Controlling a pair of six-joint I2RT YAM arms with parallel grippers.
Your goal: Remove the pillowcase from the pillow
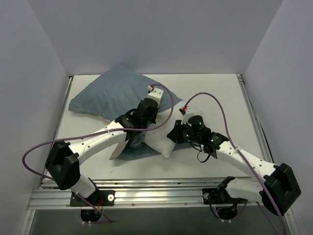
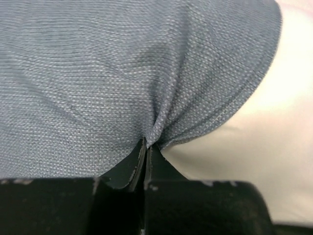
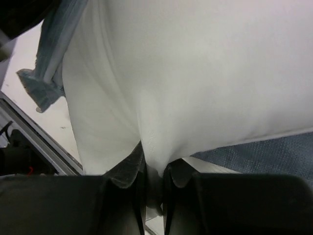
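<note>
Right wrist view: the right fingers [image 3: 124, 171] are closed on a pinch of the white pillow [image 3: 205, 73], with its fabric bunched between them. This grip looks meant to anchor the pillow while the cover is drawn away. In the left wrist view, the left fingers [image 2: 129, 171] are shut tight on a fold of the blue case [image 2: 98, 73] near its hem, with bare pillow showing beside it. From above, the pillow's near end lies exposed on the counter [image 1: 215, 93] between the arms. The rest sits inside the case, which stretches to the far left. Pulling that way should strip it, though the thin pinch could slip.
</note>
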